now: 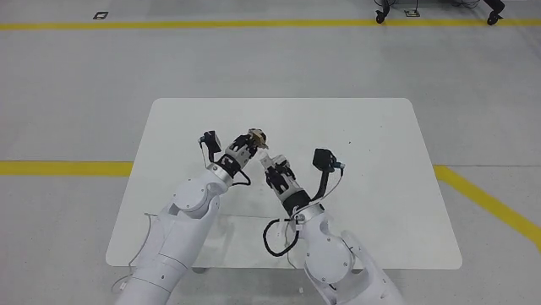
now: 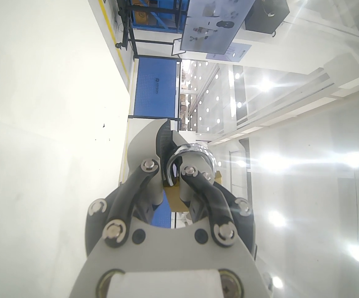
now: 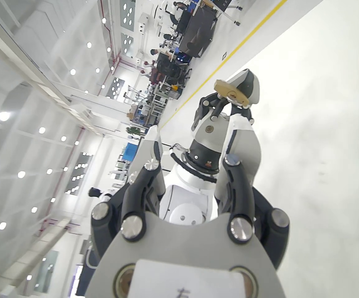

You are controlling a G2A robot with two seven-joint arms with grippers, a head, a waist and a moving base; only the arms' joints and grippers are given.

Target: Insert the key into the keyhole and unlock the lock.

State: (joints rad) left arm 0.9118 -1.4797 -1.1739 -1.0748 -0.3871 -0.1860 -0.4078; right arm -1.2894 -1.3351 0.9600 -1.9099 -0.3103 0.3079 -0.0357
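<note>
Jaws of the left gripper [image 2: 182,144] are clamped on the lock [image 3: 230,92], pinching its steel shackle [image 2: 193,150], held above the bench [image 1: 372,136]. Jaws of the right gripper [image 3: 196,127] stand apart, empty, just short of the lock's brass end. It looks heavy, rigid and slick, so I would grip its flat faces firmly against twisting.

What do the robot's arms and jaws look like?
The left arm and right arm are rounded white shells with grey joints. Black cables loop by the wrists. The jaws are white-backed, with black pads, black link bars and shiny silver rivets.
</note>
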